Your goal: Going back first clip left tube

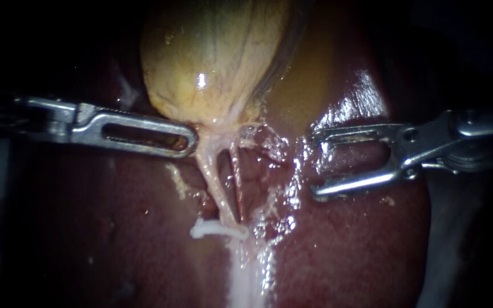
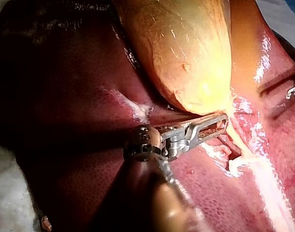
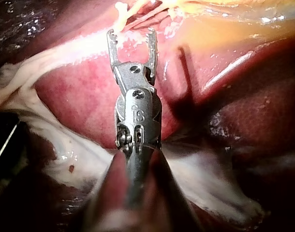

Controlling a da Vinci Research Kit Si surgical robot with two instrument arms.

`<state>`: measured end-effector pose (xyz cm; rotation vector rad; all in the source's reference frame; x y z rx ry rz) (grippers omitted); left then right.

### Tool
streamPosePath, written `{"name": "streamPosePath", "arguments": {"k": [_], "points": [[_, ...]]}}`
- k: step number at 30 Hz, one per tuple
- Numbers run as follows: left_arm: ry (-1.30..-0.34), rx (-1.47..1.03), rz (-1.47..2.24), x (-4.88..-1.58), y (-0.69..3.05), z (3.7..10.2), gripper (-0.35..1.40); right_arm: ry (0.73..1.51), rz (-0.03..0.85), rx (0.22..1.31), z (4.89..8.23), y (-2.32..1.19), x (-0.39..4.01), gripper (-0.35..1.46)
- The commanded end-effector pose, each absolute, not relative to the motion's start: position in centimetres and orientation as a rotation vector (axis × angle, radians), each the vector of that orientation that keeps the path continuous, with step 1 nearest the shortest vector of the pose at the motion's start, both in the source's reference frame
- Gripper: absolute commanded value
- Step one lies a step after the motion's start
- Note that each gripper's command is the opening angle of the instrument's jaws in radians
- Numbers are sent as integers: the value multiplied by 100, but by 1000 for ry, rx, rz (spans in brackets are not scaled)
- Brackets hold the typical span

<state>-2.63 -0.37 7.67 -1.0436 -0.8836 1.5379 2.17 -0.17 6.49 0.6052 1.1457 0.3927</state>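
Note:
The yellow gallbladder (image 1: 212,57) hangs over the dark red liver (image 1: 115,228). Two pale tubes run down from its neck: the left tube (image 1: 211,177) and a thinner right tube (image 1: 236,182). A small white clip (image 1: 218,230) sits across the left tube's lower end. My left instrument (image 1: 191,140) comes in flat, its slotted jaws shut on the gallbladder's neck tissue (image 2: 224,118). My right instrument (image 1: 316,164) stands apart from the tubes over the liver, its jaws open and empty. They also show open in the right wrist view (image 3: 131,36).
Wet, glistening liver surface (image 1: 366,91) lies behind the right instrument. A white band of tissue (image 1: 246,279) runs down from below the clip. Frayed pale tissue (image 1: 275,205) lies between the tubes and the right instrument.

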Motion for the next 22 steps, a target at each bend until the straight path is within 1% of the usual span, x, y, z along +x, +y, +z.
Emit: {"name": "streamPosePath", "arguments": {"k": [1, 7, 22], "points": [[-886, -1040, 1546, -266, -39, 771, -35, 1146, 392, 606, 649, -17, 218, 50], [-895, -1036, 1549, -275, -43, 777, -35, 1146, 391, 608, 649, -17, 219, 50], [-898, -1036, 1550, -272, -43, 776, -35, 1146, 390, 607, 650, -19, 220, 50]]}}
